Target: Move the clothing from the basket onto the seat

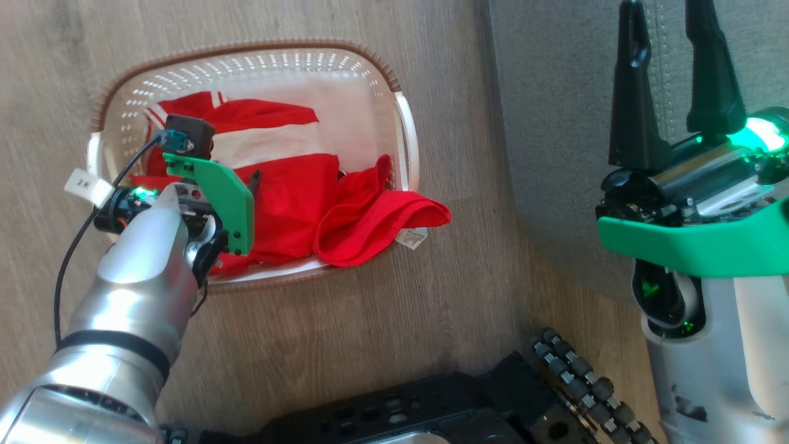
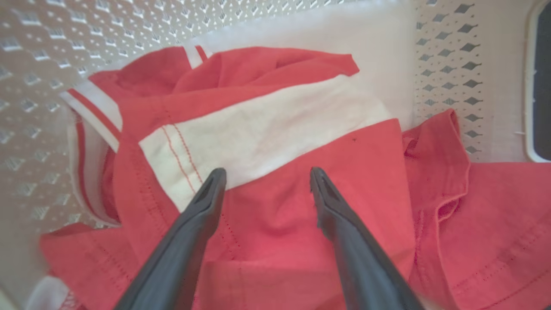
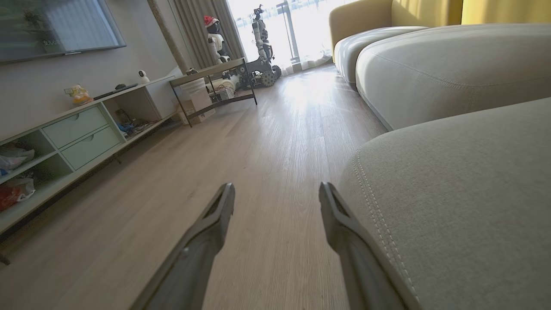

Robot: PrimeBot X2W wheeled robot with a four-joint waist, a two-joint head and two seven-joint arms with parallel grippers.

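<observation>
Red clothing [image 1: 290, 191] heaped in cream basket [image 1: 259, 52] on wood floor [image 1: 370, 320], one piece spilling over its right rim | left gripper [image 2: 267, 176] down in basket over the cloth, contact unclear — jaws wide apart, holding nothing | right gripper [image 3: 276, 187] by grey seat [image 1: 555, 123] edge — jaws wide, empty | seat right of basket, apart

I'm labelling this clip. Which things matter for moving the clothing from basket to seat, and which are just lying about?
Job: basket on the floor; clothing in it, one piece draped over the rim; grey seat; left fingers, open, aimed at the clothing.
Lying about: low cabinet; side table; another robot; television.
</observation>
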